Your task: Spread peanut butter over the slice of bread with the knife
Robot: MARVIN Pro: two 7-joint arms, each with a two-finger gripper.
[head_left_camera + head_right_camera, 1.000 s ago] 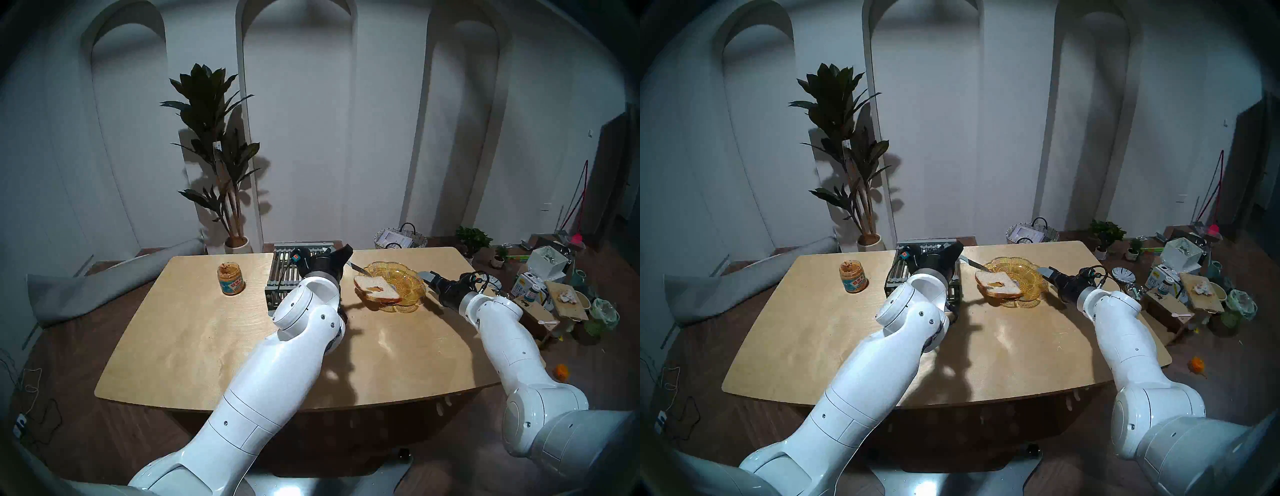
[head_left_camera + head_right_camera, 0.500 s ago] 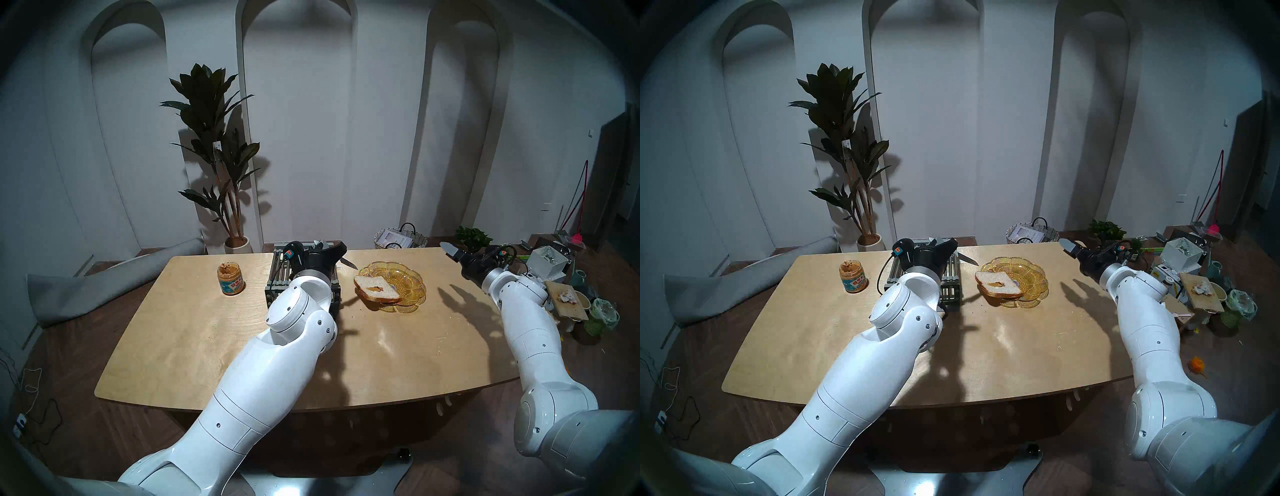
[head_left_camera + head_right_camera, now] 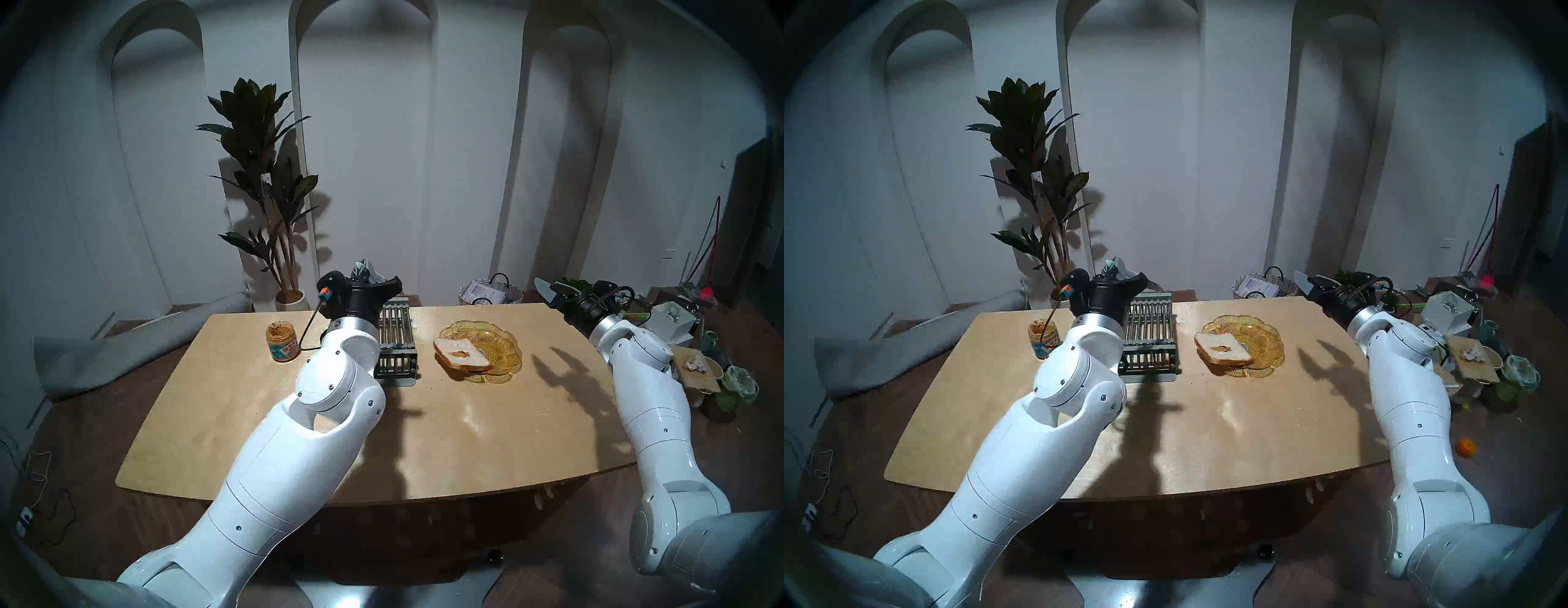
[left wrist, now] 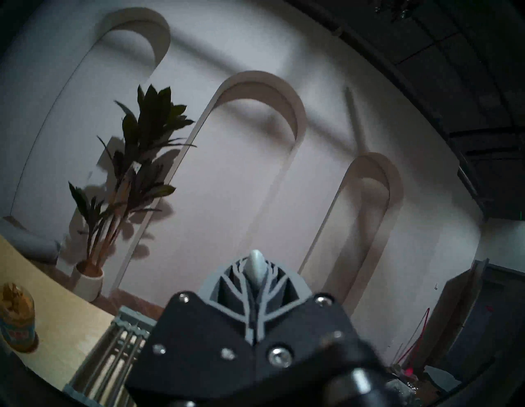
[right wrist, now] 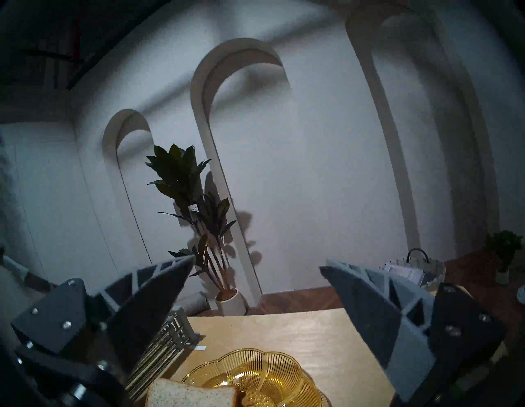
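Head left, change: left gripper (image 3: 365,271) has lifted off the plate (image 3: 507,339) side and swung toward frame centre-left, above the rack's (image 3: 396,339) far end. Right gripper (image 3: 547,290) has risen off the plate's right rim, now high at right.
Head left, task things: bread (image 3: 462,353) lies on the plate's left edge with one small brown dab mid-slice. Jar (image 3: 282,342) stands open at left on the bench (image 3: 237,424).
Head left, meaning: dab not spread; looks like a trip back to the jar for more.
Head right, room: jar (image 3: 1043,339) partly behind the left wrist; open bench in front of the plate (image 3: 1272,339) and bread (image 3: 1225,349). Rack (image 3: 1151,335) sits between jar and plate.
Left wrist, fingers: fingers (image 4: 227,280) pressed together on the knife (image 4: 257,268); only the pale handle end shows, blade hidden. Jar (image 4: 17,321) at far lower left, rack (image 4: 125,335) below.
Right wrist, fingers: fingers (image 5: 159,290) spread wide, nothing between. Bread (image 5: 190,395) and plate (image 5: 284,369) at bottom, clear of them.
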